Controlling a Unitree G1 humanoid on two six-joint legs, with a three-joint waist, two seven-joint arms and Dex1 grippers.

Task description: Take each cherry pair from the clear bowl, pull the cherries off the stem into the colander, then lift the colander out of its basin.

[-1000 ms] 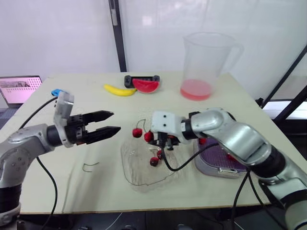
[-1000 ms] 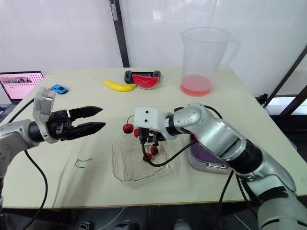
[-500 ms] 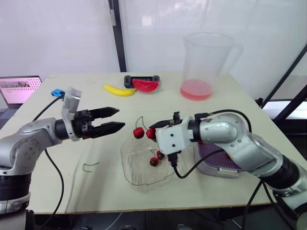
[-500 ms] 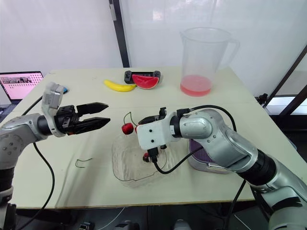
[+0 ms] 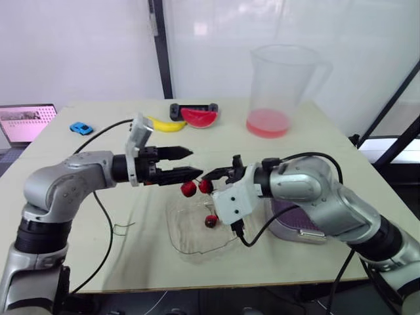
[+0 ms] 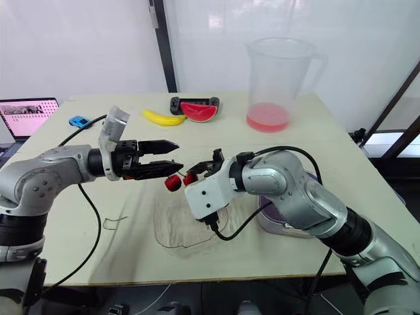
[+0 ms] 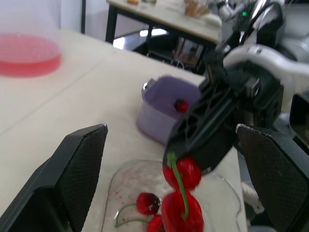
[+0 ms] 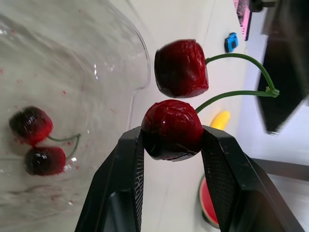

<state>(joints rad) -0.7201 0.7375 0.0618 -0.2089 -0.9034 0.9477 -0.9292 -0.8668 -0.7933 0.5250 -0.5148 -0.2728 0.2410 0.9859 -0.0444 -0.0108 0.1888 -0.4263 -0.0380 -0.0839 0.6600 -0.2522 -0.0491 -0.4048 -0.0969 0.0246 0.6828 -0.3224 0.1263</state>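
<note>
The right gripper point(image 8: 172, 137) has its fingers closed on one cherry of a cherry pair point(image 8: 181, 68), held above the edge of the clear bowl point(image 5: 187, 230). The other cherry of the pair is free on the stem. The left gripper point(image 5: 194, 163) is just beside the pair, its fingers wide apart and empty. More cherries point(image 5: 210, 221) lie in the bowl. The purple colander point(image 7: 157, 108) stands on the tabletop point(image 5: 125, 259) beside the bowl, with a loose cherry point(image 7: 181, 105) inside.

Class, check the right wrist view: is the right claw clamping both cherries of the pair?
No, the right claw pinches only one cherry; the second cherry sits free beside it, joined by the stems.
</note>
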